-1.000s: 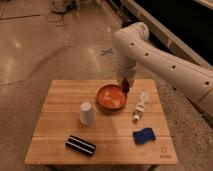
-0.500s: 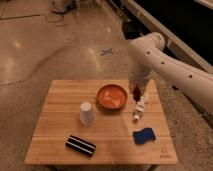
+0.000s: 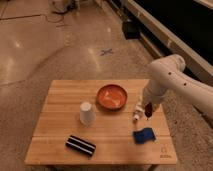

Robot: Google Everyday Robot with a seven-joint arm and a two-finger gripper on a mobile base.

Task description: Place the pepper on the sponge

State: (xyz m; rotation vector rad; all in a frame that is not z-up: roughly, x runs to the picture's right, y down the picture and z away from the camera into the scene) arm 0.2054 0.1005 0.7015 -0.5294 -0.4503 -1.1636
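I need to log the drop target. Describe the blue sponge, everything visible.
The sponge is small, flat, bright blue and roughly rectangular, soft-looking. It lies on the wooden table near its front right corner, with nothing on it. The claw, with the pepper at its tip, hangs just behind and above it.

dim warm light, glare on the polished floor [image 3: 30, 47], tool [image 3: 145, 109] evenly lit over the table [image 3: 57, 117]'s right side

White claw [image 3: 146, 107] near blue sponge [image 3: 144, 135], dark red pepper [image 3: 149, 111]
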